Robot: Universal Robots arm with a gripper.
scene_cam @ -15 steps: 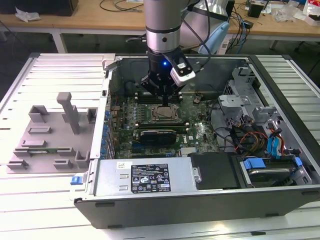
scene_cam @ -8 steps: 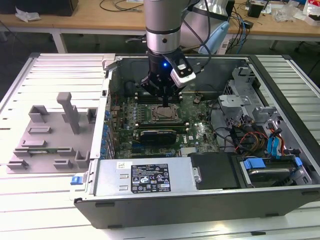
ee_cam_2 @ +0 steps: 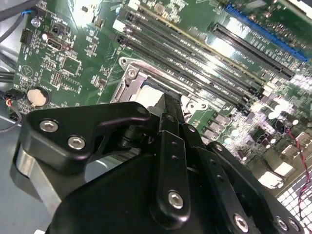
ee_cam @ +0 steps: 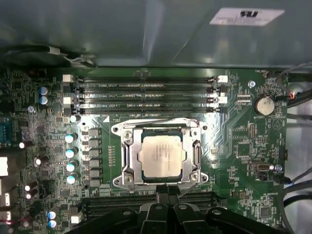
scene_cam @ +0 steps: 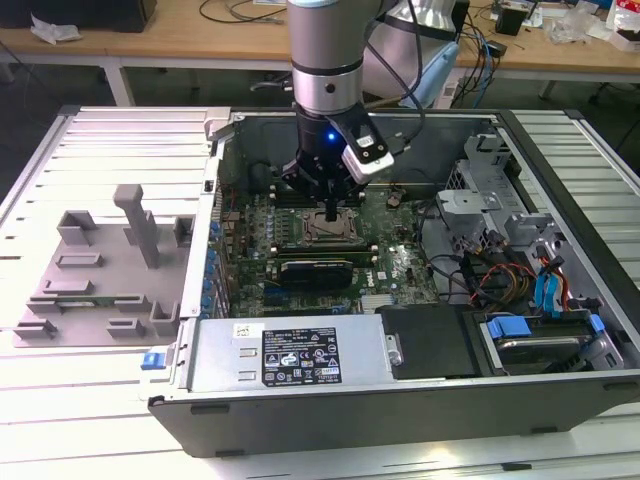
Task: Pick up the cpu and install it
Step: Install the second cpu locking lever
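Nearest the lens in both wrist views: the black linkage of the gripper, fingers pressed together to a narrow tip, nothing between them — jaws closed and empty. Just ahead of the jaw tips, lying flat inside the socket frame, the cpu: silvery square lid, level within the metal frame, apparently seated already. In the second wrist view, only a pale corner of the cpu visible beyond the fingers. Past the cpu, away from the jaws, four parallel memory slots on the green motherboard; off to one side of the jaws, a round coin cell.

In the exterior view, the gripper lowered inside the open computer case, tips right above the socket, close to touching or touching — hard to say which.

Handling, as a judgement: light, rigid, smooth on top, so likely slippery; delicate on the contact side, and unforgiving of tilt or sideways drag in the socket. Best held by two opposite edges, never pressed on the underside.

Hidden or unclear: the near edge of the frame behind the jaws, the state of the frame's retention lever, and any contact between tips and chip.
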